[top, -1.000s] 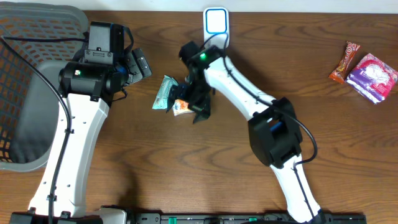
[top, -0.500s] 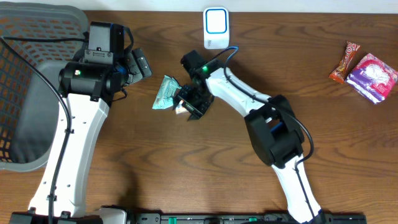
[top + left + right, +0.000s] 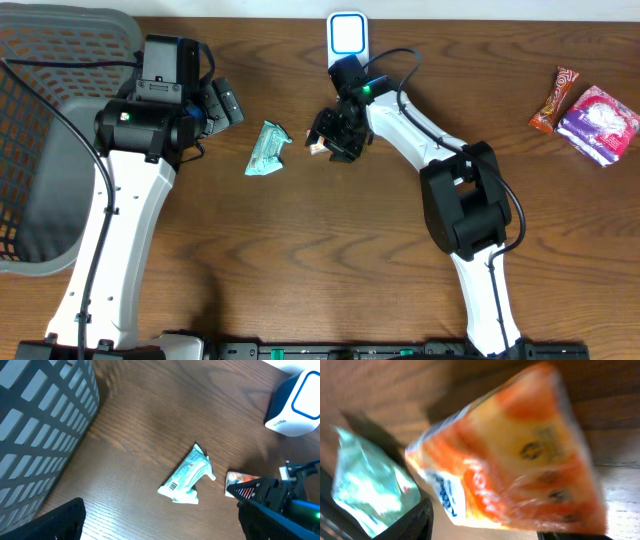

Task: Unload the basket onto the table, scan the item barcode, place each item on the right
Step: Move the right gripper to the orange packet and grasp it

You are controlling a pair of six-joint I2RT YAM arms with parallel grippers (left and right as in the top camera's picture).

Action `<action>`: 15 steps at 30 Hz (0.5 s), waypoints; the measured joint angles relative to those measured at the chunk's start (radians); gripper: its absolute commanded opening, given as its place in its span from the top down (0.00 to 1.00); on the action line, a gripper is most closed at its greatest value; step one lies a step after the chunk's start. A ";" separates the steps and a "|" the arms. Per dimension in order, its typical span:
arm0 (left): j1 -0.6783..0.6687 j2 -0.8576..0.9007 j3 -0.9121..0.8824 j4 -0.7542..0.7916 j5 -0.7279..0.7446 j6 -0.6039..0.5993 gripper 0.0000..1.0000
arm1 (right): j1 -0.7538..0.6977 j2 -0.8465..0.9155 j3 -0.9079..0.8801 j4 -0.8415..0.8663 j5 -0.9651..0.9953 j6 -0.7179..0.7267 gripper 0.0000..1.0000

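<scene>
The right gripper point(image 3: 328, 142) is closing on the orange and white plastic snack packet point(image 3: 515, 460) with its 2 fingers. In the right wrist view this packet is filling the middle of the picture, and the 2 dark fingertips point(image 3: 412, 525) are showing at the bottom edge. In the overhead view the orange packet is sitting near the white box-shaped scanner with the blue window point(image 3: 347, 38), a little in front of it and not touching it. I cannot tell whether the packet is resting on the brown wooden table point(image 3: 300, 260) or hanging just above it.

The left gripper point(image 3: 218, 112) is standing wide open and is holding nothing. It is hovering between the grey plastic basket with the grid wall point(image 3: 60, 60) and the green and white crumpled foil packet point(image 3: 267, 150). This green packet is lying flat on the wood, apart from the orange packet, and in the left wrist view a barcode is facing up on it.

At the far right side of the table, well apart from both arms, 2 more things are lying just beside each other: the red and orange wrapped candy bar point(image 3: 553, 100) and the purple and white plastic pouch point(image 3: 598, 122).
</scene>
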 measured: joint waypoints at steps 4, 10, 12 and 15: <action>0.000 0.000 0.000 0.000 0.000 0.000 0.02 | 0.000 -0.004 0.003 -0.109 -0.016 -0.129 0.35; 0.000 0.000 0.000 0.000 0.000 0.000 0.02 | 0.000 -0.017 0.002 -0.276 0.063 -0.263 0.32; 0.000 0.000 0.000 0.000 0.000 0.000 0.02 | 0.000 -0.026 -0.001 -0.314 0.111 -0.310 0.32; 0.000 0.000 0.000 0.000 0.000 0.000 0.02 | 0.000 -0.060 -0.005 -0.332 0.162 -0.368 0.31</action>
